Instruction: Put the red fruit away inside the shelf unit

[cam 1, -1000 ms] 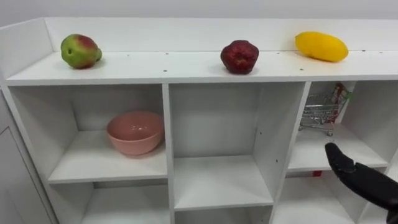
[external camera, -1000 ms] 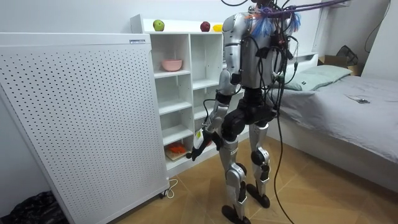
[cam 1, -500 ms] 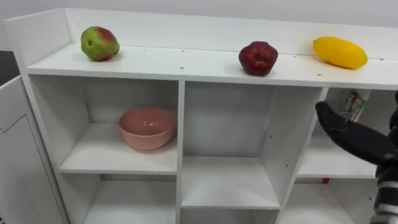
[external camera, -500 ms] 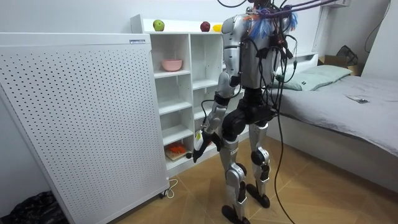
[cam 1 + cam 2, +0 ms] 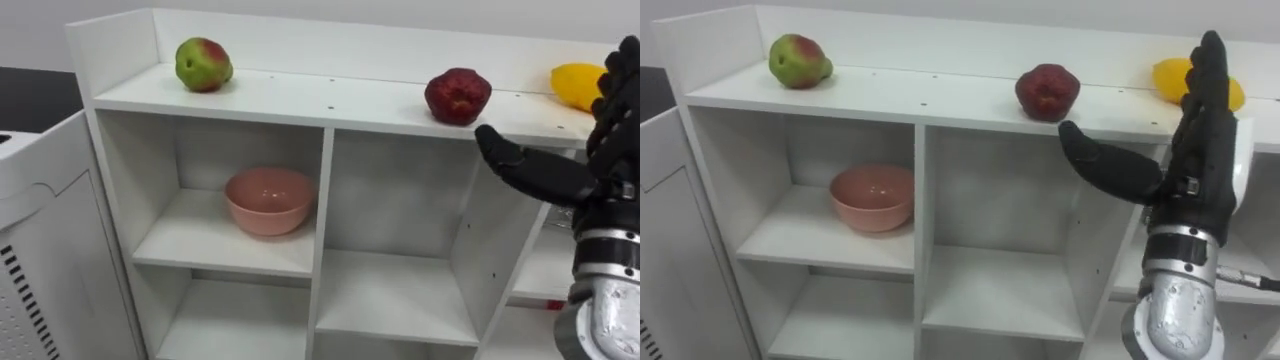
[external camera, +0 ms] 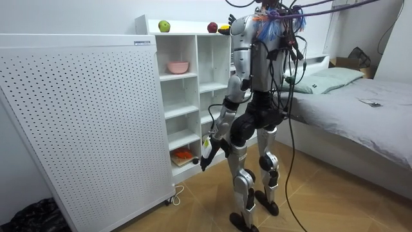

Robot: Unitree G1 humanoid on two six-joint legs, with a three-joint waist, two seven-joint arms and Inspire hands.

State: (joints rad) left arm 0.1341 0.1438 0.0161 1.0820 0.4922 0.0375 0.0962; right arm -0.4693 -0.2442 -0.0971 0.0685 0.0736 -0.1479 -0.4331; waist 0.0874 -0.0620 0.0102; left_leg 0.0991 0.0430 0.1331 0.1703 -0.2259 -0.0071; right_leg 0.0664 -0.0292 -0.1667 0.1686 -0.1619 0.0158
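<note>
The robot stands close in front of a white closet of open compartments, with a bed behind it and a white perforated panel on the room view's left.

Three fruits lie on the closet's top board, well apart from one another. A green and red fruit is at the left end, a dark red fruit sits above the middle column, and a yellow fruit lies at the right. A pink bowl stands upright in the upper left compartment.

The right hand is held up before the right column. Its fingers are straight, pressed side by side and pointing upward, and its thumb sticks out to the left. It holds nothing. From the right eye view the fingers cover part of the yellow fruit. Whether they touch it cannot be told. The thumb tip is just below the dark red fruit, in front of the top board's edge.

The left hand hangs low beside the robot's thigh, level with the lower compartments.
</note>
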